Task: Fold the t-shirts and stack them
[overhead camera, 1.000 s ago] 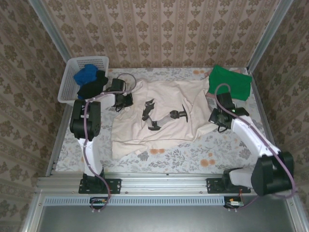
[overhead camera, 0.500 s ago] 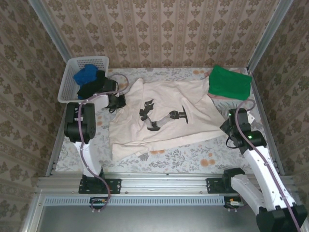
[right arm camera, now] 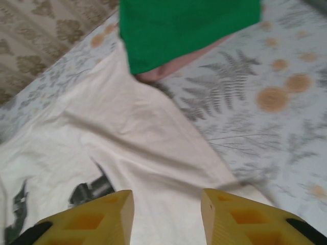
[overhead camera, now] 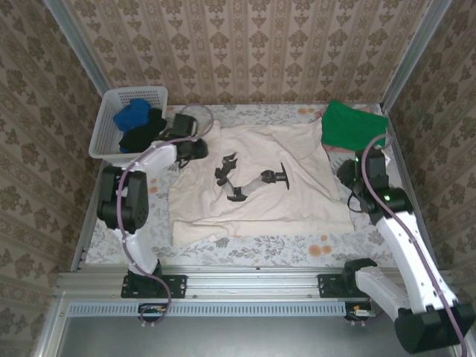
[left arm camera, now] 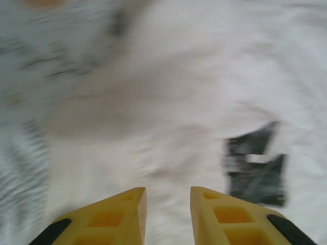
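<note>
Left gripper (left arm camera: 168, 196): jaws just parted and empty, having let go of the cream t-shirt (overhead camera: 256, 204), which lies directly beneath and ahead of its tips.
Right gripper (right arm camera: 166, 201): also newly opened and empty, with the cream hem below it and the green t-shirt (right arm camera: 189, 25) beyond.
Change: shirt dragged flat, then released.
Meaning: spreading looks finished; folding can begin.

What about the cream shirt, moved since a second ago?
Yes. The cream shirt has had its near right corner drawn right and nearer, judged against the green shirt, which stayed put.
</note>
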`<control>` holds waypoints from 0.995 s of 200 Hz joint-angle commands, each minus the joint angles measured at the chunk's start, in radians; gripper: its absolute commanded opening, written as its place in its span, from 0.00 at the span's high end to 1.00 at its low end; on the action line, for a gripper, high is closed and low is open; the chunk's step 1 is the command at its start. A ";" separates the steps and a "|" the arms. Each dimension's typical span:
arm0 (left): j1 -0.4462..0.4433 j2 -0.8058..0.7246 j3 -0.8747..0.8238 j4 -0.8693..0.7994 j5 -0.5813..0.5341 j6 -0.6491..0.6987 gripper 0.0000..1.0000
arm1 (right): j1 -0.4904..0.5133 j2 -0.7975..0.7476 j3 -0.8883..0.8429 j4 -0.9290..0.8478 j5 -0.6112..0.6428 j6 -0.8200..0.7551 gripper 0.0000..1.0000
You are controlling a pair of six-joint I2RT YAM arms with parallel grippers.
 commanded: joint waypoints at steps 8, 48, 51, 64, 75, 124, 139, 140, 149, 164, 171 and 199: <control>-0.050 0.186 0.148 -0.034 0.050 0.009 0.69 | 0.095 0.342 0.125 0.179 -0.166 -0.081 0.46; 0.041 0.205 0.037 -0.007 0.019 -0.034 0.71 | 0.144 0.829 0.385 0.145 -0.207 -0.130 0.37; 0.048 0.194 0.019 -0.005 0.012 -0.033 0.71 | 0.145 0.850 0.395 0.141 -0.203 -0.129 0.37; 0.075 0.144 -0.058 0.012 -0.015 -0.031 0.70 | 0.144 0.929 0.418 0.136 -0.192 -0.121 0.36; 0.097 0.110 -0.112 0.027 -0.015 -0.028 0.70 | 0.138 0.974 0.422 0.138 -0.181 -0.111 0.35; 0.143 0.030 -0.253 0.009 -0.043 -0.010 0.72 | 0.090 0.987 0.347 0.128 -0.156 -0.079 0.35; 0.156 -0.004 -0.296 0.019 -0.017 -0.019 0.68 | 0.067 0.948 0.302 0.138 -0.166 -0.080 0.35; 0.156 -0.006 -0.299 0.019 -0.017 -0.020 0.68 | 0.066 0.945 0.300 0.139 -0.167 -0.080 0.35; 0.158 -0.026 -0.314 0.016 -0.014 -0.018 0.68 | 0.058 0.925 0.278 0.141 -0.166 -0.085 0.36; 0.156 -0.063 -0.323 -0.009 -0.027 -0.017 0.68 | 0.043 0.890 0.245 0.133 -0.164 -0.090 0.37; 0.156 -0.083 -0.324 -0.028 -0.046 -0.016 0.68 | 0.036 0.866 0.225 0.132 -0.163 -0.089 0.38; 0.139 -0.143 -0.244 -0.106 -0.096 0.021 0.63 | 0.044 0.790 0.196 0.147 -0.220 -0.108 0.38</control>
